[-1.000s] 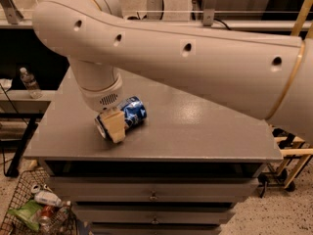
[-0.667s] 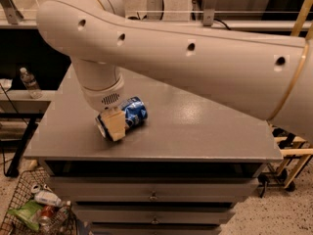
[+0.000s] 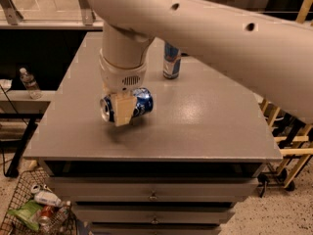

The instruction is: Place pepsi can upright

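The pepsi can [image 3: 143, 102] is dark blue with a silver top. It lies on its side, top facing left, in my gripper [image 3: 124, 112]. The gripper comes down from the large white arm and is shut on the can. A beige finger [image 3: 122, 112] crosses the can's front. The can hangs a little above the front left part of the grey table [image 3: 205, 126], with its shadow on the tabletop just below it.
A taller, slimmer blue-and-silver can [image 3: 171, 61] stands upright further back on the table. A water bottle [image 3: 29, 82] stands on a low shelf to the left. A wire basket [image 3: 34, 209] of trash sits on the floor at lower left. A wooden frame [image 3: 288, 131] stands at the right.
The can has come up off the tabletop in the gripper, still on its side. The arm has risen and no longer blocks the view, so the slim can behind now shows.
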You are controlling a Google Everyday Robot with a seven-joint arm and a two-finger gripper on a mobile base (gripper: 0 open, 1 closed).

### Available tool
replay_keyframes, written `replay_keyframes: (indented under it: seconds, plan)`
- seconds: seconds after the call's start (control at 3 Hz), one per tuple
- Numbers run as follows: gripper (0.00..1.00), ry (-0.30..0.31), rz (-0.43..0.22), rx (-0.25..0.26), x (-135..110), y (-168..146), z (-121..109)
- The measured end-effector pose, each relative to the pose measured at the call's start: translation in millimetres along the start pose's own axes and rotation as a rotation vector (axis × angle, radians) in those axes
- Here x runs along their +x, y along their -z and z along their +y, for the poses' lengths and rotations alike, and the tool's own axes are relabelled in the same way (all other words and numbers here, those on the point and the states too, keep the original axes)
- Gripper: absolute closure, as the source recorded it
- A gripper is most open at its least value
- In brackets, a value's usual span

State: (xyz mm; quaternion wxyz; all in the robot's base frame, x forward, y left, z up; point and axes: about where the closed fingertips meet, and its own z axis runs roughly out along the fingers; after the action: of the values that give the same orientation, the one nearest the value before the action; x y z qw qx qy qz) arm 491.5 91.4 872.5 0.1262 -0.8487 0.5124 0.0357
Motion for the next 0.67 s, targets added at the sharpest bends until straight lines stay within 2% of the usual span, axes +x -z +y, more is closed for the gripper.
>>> replay_keyframes:
  seconds: [0.33, 0.67]
  plan:
    - [1.00, -0.072, -0.186, 0.069, 7, 24, -8]
    - [1.00, -0.129, -0.395, 0.107, 6, 31, -19]
